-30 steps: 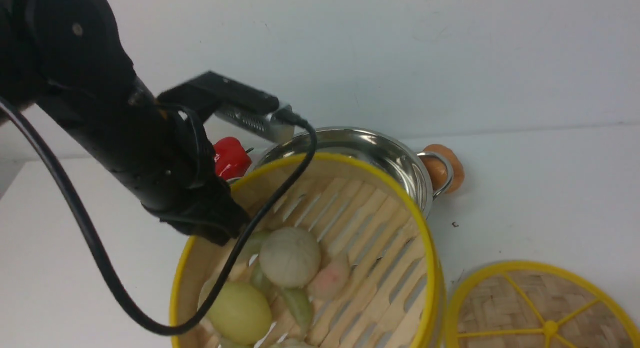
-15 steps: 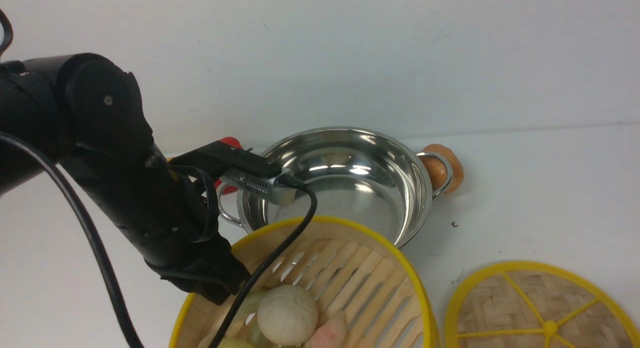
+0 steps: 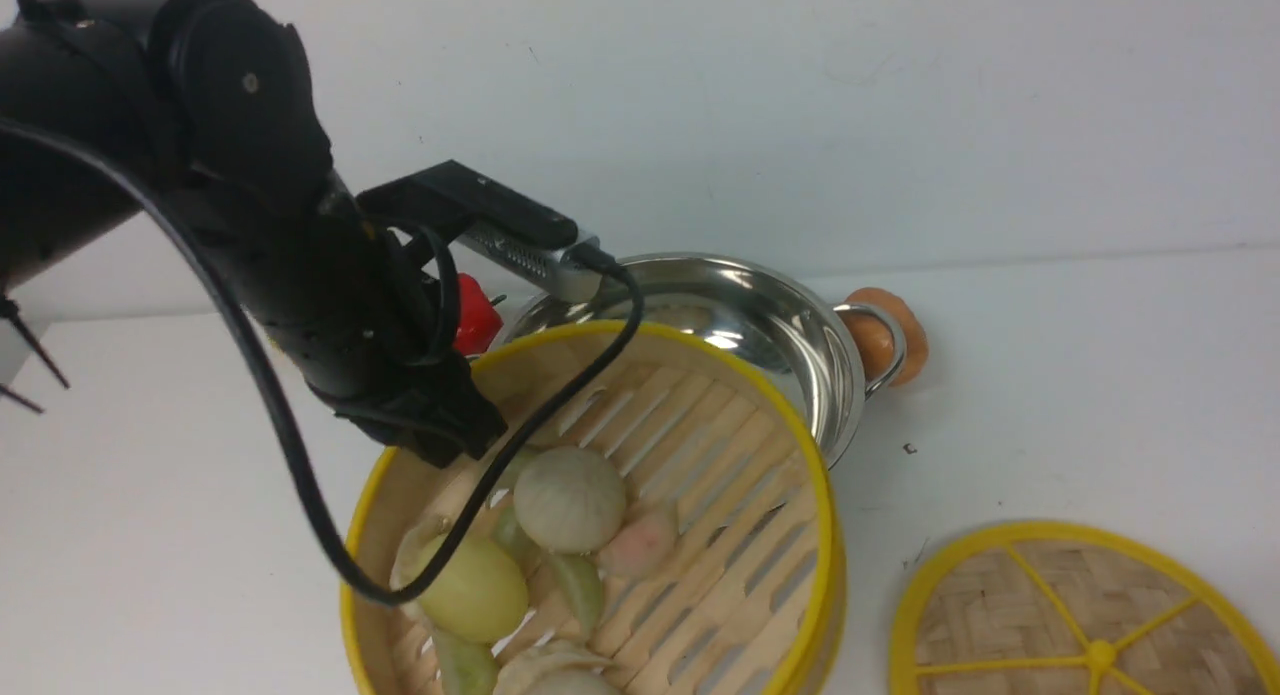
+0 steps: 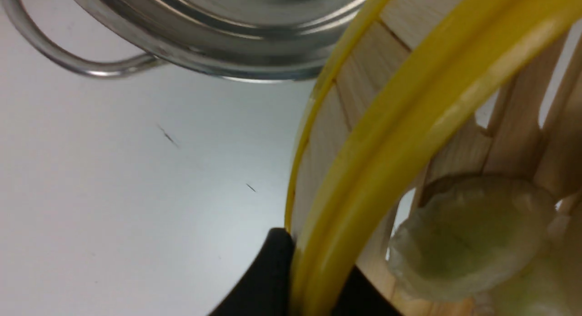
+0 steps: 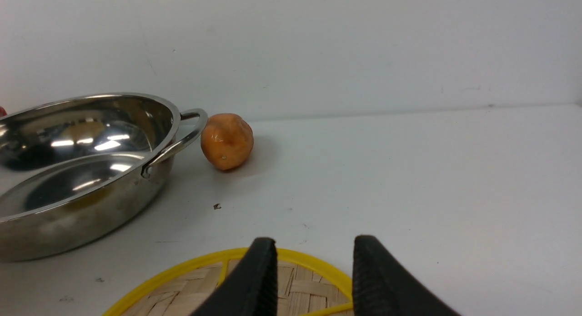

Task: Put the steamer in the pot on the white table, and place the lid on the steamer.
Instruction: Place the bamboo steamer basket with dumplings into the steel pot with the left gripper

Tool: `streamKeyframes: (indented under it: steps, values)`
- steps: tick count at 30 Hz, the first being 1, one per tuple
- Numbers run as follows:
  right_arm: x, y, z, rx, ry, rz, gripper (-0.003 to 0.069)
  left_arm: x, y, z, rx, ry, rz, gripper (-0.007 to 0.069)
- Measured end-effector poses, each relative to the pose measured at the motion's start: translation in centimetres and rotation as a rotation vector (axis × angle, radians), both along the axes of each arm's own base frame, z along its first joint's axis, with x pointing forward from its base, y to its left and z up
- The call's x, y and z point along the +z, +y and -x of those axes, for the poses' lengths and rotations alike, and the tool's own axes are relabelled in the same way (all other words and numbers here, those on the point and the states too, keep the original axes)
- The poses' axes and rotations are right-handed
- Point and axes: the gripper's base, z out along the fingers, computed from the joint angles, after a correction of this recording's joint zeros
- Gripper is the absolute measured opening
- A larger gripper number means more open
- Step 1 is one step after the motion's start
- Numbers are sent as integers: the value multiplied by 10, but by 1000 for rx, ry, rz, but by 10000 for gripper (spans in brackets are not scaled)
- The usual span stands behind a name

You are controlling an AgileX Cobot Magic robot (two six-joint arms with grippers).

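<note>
The steamer [image 3: 700,475], a yellow-rimmed bamboo basket holding several pale buns [image 3: 570,500], hangs tilted in front of the steel pot [image 3: 760,315] and covers its near rim. My left gripper [image 3: 455,435] is shut on the steamer's left rim [image 4: 409,102], one black finger [image 4: 273,270] outside the wall and one inside. The pot's looped handle [image 4: 68,61] shows close by. The lid [image 3: 1080,615] lies flat on the white table [image 3: 1100,375] at the front right. Over the lid's [image 5: 182,288] far rim my right gripper [image 5: 313,252] stands open, holding nothing.
A red pepper [image 3: 475,310] sits behind the pot's left side, partly hidden by my left arm. An orange round fruit [image 5: 227,141] rests against the pot's right handle. A white wall stands close behind the pot. The left arm's black cable loops over the steamer.
The left arm dipped with the steamer, baring the pot, then lifted it back up in front of the pot. The buns stayed in place inside. The lid stayed put.
</note>
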Motion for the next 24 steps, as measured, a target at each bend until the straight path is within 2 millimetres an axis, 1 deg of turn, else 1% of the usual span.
streamKeyframes:
  steps: [6,7,9,13,17,19,20,21,24]
  values:
    - [0,0,0,0,0,0,249,-7,-8,-31,-4,-17,-32,30]
    - [0,0,0,0,0,0,249,-7,-8,-32,-4,-19,-33,30]
    - [0,0,0,0,0,0,249,-2,-10,-42,-6,-50,-38,30]
    - [0,0,0,0,0,0,249,24,-14,-56,-10,-151,-26,30]
    - [0,0,0,0,0,0,249,45,-17,-66,-27,-233,-5,30]
    - [0,0,0,0,0,0,249,49,-19,-71,-31,-254,0,30]
    - [0,0,0,0,0,0,249,50,-21,-77,-32,-266,3,30]
    - [0,0,0,0,0,0,249,50,-21,-77,-32,-266,3,30]
    - [0,0,0,0,0,0,249,42,-26,-92,-41,-268,-1,30]
